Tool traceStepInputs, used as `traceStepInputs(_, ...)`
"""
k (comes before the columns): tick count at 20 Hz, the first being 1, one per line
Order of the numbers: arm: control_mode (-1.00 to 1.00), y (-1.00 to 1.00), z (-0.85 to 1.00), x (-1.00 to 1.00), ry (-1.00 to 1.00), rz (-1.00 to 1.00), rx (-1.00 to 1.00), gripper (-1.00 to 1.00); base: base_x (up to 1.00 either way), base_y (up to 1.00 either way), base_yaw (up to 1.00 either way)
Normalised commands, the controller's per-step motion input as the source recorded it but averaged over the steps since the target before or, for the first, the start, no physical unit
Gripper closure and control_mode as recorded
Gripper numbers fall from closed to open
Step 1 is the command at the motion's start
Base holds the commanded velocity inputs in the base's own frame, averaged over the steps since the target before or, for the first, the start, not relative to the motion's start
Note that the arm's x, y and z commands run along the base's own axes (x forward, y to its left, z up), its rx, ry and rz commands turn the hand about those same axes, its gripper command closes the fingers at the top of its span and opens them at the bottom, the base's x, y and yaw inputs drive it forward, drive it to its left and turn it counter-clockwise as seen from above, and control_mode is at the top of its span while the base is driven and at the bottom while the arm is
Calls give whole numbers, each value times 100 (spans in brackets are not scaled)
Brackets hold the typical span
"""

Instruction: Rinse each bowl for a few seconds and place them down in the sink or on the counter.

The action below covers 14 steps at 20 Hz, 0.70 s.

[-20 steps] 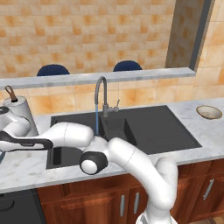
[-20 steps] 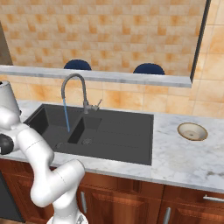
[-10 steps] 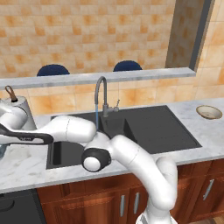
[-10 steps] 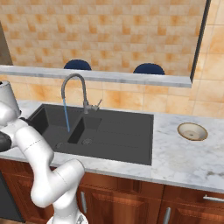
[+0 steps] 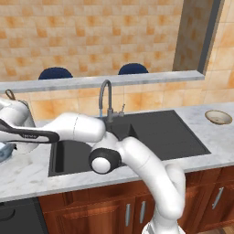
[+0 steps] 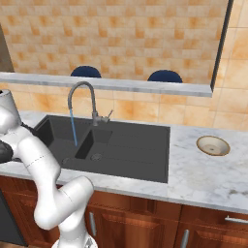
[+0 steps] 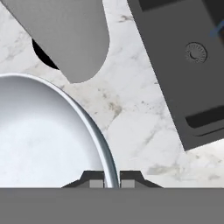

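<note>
The counter (image 6: 208, 174) looks like polished white-grey marbled stone with faint veins and a smooth pale edge. The sink (image 6: 126, 147) is matt dark grey, without shine, its 2 basins evenly dull; the gooseneck tap (image 6: 80, 94) reads as brushed grey metal. The tan bowl (image 6: 213, 145) seems a matt ceramic with a darker rim. The pale blue bowl (image 7: 48, 140) has a smooth, softly glossy white inside, possibly glazed ceramic. The wall tiles (image 5: 91, 36) are mottled orange, satin. The cabinet fronts (image 6: 145, 218) are glossy reddish wood.
</note>
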Motion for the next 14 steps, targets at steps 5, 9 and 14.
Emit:
traceStepInputs(5, -100, -50, 26, -40, -2, -18, 9, 100, 0, 0, 0)
traceStepInputs(9, -100, -44, 13, -37, -6, -21, 4, 100, 0, 0, 0)
traceStepInputs(14, -100, -47, 2, -29, -7, -22, 0, 100, 0, 0, 0)
